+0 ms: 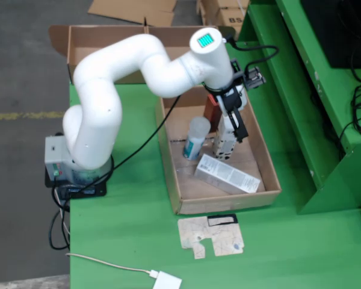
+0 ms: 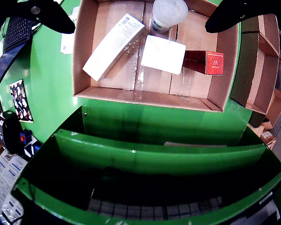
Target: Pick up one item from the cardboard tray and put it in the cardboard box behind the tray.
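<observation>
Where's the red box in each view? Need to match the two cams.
Fixed view: red box at the far end of the cardboard tray, mostly hidden behind the gripper.
Gripper view: red box lies at the right side of the tray, beside a white box.
Shared landmark: the long white carton.

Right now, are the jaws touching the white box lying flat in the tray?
Apart. The wrist view shows the white box lying untouched between the two dark jaws, which sit wide at the frame's top corners.
</observation>
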Motion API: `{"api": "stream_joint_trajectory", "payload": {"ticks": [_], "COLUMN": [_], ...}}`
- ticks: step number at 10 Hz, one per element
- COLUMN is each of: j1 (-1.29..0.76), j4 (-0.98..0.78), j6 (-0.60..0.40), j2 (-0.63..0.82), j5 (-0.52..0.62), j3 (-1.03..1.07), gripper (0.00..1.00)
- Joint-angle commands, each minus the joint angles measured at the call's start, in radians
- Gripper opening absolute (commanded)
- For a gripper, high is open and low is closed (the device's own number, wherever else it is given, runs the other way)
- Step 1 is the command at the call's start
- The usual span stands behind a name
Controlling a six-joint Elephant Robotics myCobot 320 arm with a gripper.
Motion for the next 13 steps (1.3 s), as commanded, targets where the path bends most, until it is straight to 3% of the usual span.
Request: {"api": "stream_joint_trajectory", "payload": {"ticks": [1, 6, 13], "j1": [-0.019, -0.043, -0.050], "j4": [-0.031, -0.121, -0.174], "j6": [-0.015, -0.038, -0.057], "j2": [-0.101, -0.236, -0.303], "j5": [0.010, 0.025, 0.030], "j3": [0.204, 0.423, 0.544], "gripper": [1.00, 1.00, 1.00]}}
